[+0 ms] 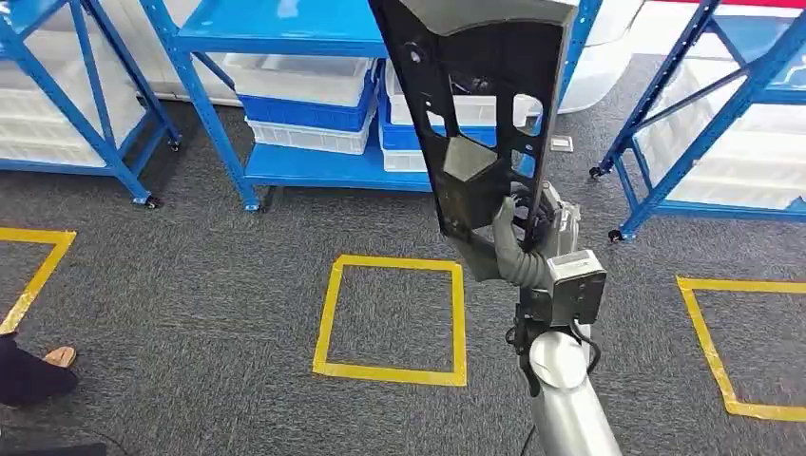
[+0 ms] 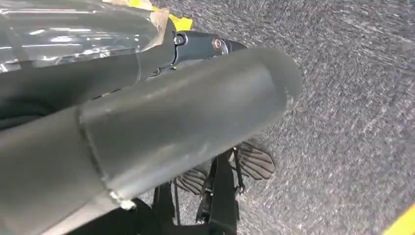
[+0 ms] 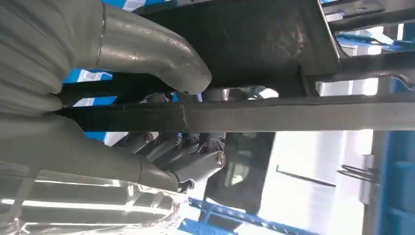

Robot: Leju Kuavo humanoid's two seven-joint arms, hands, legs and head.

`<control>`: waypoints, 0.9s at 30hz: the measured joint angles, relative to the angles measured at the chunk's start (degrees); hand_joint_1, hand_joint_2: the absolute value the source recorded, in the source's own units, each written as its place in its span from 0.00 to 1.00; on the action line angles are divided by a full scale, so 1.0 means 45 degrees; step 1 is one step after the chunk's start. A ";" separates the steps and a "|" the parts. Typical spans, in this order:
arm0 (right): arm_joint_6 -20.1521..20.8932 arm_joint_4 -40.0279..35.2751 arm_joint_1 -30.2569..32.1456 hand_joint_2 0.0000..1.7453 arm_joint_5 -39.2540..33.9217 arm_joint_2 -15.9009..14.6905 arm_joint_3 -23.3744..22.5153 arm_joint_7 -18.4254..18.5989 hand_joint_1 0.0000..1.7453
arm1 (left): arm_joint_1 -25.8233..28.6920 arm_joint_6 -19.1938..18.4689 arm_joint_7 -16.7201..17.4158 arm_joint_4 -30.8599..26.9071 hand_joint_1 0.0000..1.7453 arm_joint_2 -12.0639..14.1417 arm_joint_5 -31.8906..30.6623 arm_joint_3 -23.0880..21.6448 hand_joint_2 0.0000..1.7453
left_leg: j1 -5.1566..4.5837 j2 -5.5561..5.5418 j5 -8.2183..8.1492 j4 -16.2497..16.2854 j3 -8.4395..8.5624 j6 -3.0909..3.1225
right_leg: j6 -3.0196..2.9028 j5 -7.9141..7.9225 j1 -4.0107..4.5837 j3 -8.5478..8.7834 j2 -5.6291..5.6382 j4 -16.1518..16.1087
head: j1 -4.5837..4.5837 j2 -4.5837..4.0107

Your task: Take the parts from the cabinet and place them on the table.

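Grey carpet floor [image 1: 190,285] with yellow tape squares: one in the middle [image 1: 392,320], one partly cut off at the right [image 1: 737,347], one corner at the left [image 1: 36,271]. Far side has blue shelf racks: a centre rack [image 1: 285,57], a left rack [image 1: 71,95] and a right rack [image 1: 708,114].

Containers: on the centre rack's low shelf I see stacked bins, a white bin [image 1: 299,76] on a blue bin [image 1: 309,112] on another white one [image 1: 309,136], and more white and blue bins just right of them, partly hidden by the part. I can't tell what is in any of them. White bins also sit in the left and right racks, contents not readable.

The task's thing, a long black plastic panel [image 1: 485,104] with cut-out openings, is up in the air in front of the centre rack. My right hand [image 1: 521,237] grips its lower end, thumb on the near face, fingers wrapped behind. Long axis is close to vertical, leaning a bit left at the top; the wide end points up and runs out of frame, the narrow end points down into the hand. The right wrist view shows the thumb [image 3: 161,54] and grey fingers [image 3: 191,152] clamped on a black rib of the panel [image 3: 274,115].

Left hand [image 2: 161,122] hangs over the carpet; I can't tell whether it's clenched or spread.

A person's shoe [image 1: 59,357] is at the near left edge.
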 joint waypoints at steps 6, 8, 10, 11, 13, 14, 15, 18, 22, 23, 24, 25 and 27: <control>0.0039 0.0019 0.0223 1.00 -0.0073 -0.0019 -0.0446 0.0194 1.00 | 0.0198 0.0005 -0.0529 -0.0005 0.00 0.0010 -0.0155 0.0005 0.00 | 0.0074 -0.0103 -0.2777 0.2505 -0.0723 -0.0298 | -0.0776 0.0901 -0.0142 -0.0838 -0.0069 0.0016 | -0.0092 0.0000; 0.0044 0.0019 0.0331 1.00 -0.0083 -0.0029 -0.0573 0.0194 1.00 | 0.0195 0.0005 -0.0592 -0.0005 0.00 0.0024 -0.0155 0.0005 0.00 | 0.0079 -0.0100 -0.2461 0.4136 -0.0934 -0.0350 | -0.0753 0.1223 -0.0086 -0.1188 -0.0084 0.0066 | -0.0097 0.0000; 0.0044 0.0019 0.0435 1.00 -0.0092 -0.0039 -0.0636 0.0194 1.00 | 0.0200 0.0005 -0.0597 -0.0005 0.00 0.0029 -0.0155 0.0005 0.00 | 0.0079 -0.0099 -0.1457 0.3729 -0.0245 -0.0297 | -0.0669 0.1430 -0.0075 -0.1565 -0.0076 0.0168 | -0.0092 0.0000; 0.0044 0.0019 0.0456 1.00 -0.0092 -0.0044 -0.0670 0.0199 1.00 | 0.0197 0.0005 -0.0597 -0.0005 0.00 0.0029 -0.0155 0.0005 0.00 | 0.0078 -0.0100 -0.1295 0.2713 0.0545 -0.0248 | -0.0637 0.1500 -0.0071 -0.1719 -0.0069 0.0255 | -0.0102 0.0000; 0.0044 -0.0019 0.0461 1.00 -0.0092 -0.0053 -0.0694 0.0199 1.00 | 0.0183 0.0005 -0.0597 -0.0010 0.00 0.0054 -0.0165 0.0005 0.00 | 0.0023 -0.0146 -0.1999 0.0450 0.2184 -0.0111 | -0.0557 0.1543 0.0049 -0.1927 -0.0060 0.0467 | -0.0112 0.0000; 0.0044 -0.0029 0.0463 1.00 -0.0092 -0.0053 -0.0704 0.0199 1.00 | 0.0168 0.0005 -0.0602 -0.0010 0.00 0.0053 -0.0170 0.0005 0.00 | 0.0001 -0.0133 -0.2190 0.0146 0.2268 -0.0072 | -0.0479 0.1597 0.0043 -0.1952 -0.0086 0.0487 | -0.0048 0.0000; 0.0044 -0.0044 0.0446 1.00 -0.0092 -0.0058 -0.0714 0.0194 1.00 | 0.0171 0.0005 -0.0602 -0.0010 0.00 0.0058 -0.0175 0.0005 0.00 | -0.0034 -0.0139 -0.2215 0.0075 0.2224 -0.0034 | -0.0365 0.1674 0.0039 -0.2012 -0.0095 0.0492 | -0.0073 0.0000; 0.0044 -0.0058 0.0489 1.00 -0.0087 -0.0087 -0.0806 0.0199 1.00 | 0.0191 -0.0132 -0.0709 -0.0010 0.00 0.0010 -0.0175 0.0005 0.00 | 0.0039 -0.0025 -0.1924 -0.0183 0.2088 0.0280 | -0.0134 0.1591 0.0025 -0.2375 -0.0056 0.0762 | -0.0083 0.0000; 0.0082 -0.0126 0.0628 1.00 -0.0296 -0.0170 -0.1092 0.0175 1.00 | 0.0199 -0.0287 -0.1020 -0.0010 0.00 0.0020 -0.0180 0.0005 0.00 | 0.0023 -0.0012 -0.1579 -0.0172 0.1626 0.0402 | -0.0188 -0.0158 -0.0141 -0.3680 -0.0044 0.4174 | 0.0112 0.0000; 0.0174 -0.0126 0.0706 1.00 -0.0349 -0.0199 -0.1179 0.0161 1.00 | 0.0209 -0.0306 -0.1073 -0.0010 0.00 0.0019 -0.0194 0.0010 0.00 | 0.0025 -0.0010 -0.1506 -0.0169 0.1540 0.0377 | -0.0091 -0.0223 -0.0189 -0.3696 -0.0044 0.4446 | 0.0107 0.0000; 0.0263 -0.0131 0.0769 1.00 -0.0403 -0.0219 -0.1263 0.0150 1.00 | 0.0219 -0.0311 -0.1117 -0.0010 0.00 0.0015 -0.0204 0.0010 0.00 | 0.0038 -0.0008 -0.1428 -0.0162 0.1442 0.0334 | 0.0046 -0.0082 -0.0250 -0.3337 -0.0045 0.4051 | 0.0117 0.0000; 0.0306 -0.0136 0.0784 1.00 -0.0432 -0.0228 -0.1316 0.0150 1.00 | 0.0223 -0.0340 -0.1141 -0.0010 0.00 0.0010 -0.0214 0.0010 0.00 | 0.0057 -0.0009 -0.1371 -0.0155 0.1385 0.0280 | 0.0183 0.0216 -0.0295 -0.2749 -0.0048 0.3166 | 0.0112 0.0000; 0.0427 -0.0155 0.0749 1.00 -0.0495 -0.0233 -0.1379 0.0131 1.00 | 0.0218 -0.0384 -0.1214 -0.0010 0.00 0.0005 -0.0238 0.0019 0.00 | 0.0078 -0.0006 -0.1279 -0.0125 0.1338 0.0147 | 0.0413 0.0866 -0.0444 -0.1288 -0.0066 0.0787 | 0.0117 0.0000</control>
